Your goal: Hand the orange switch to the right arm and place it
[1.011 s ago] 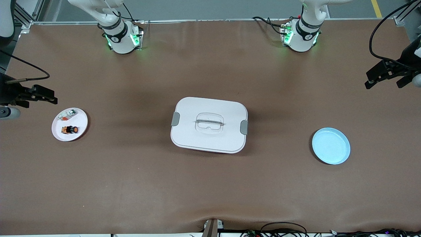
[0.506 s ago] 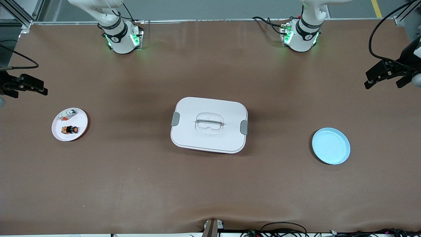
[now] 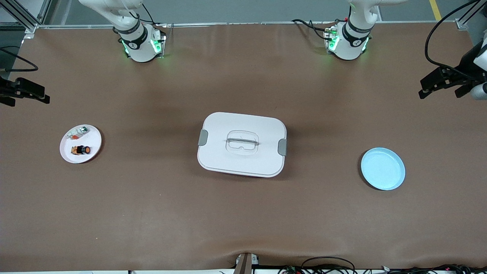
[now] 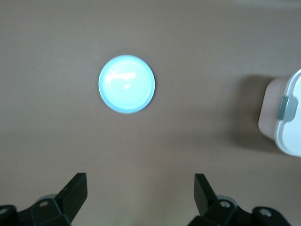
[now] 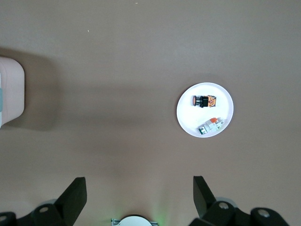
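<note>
Right now we see the tiny orange switch (image 3: 81,150), black-bodied with a round orange face, lying on its side on the small round white plate (image 3: 94,146) toward the right arm's end of the table. Beside it on that plate, farther from the front camera, we spot a small whitish part with red and green bits (image 3: 78,132). We find the right gripper (image 3: 33,94) up in the air over bare brown tabletop (image 3: 152,213) at that end, fingers spread wide and holding nothing. Over at the left arm's end, the left gripper (image 3: 437,84) hangs over bare table too, its fingers wide apart and empty. Between the two ends sits a large white rectangular lidded box (image 3: 242,144) with grey side latches. Nearer the left arm's end we have a round pale-blue plate (image 3: 382,169).
</note>
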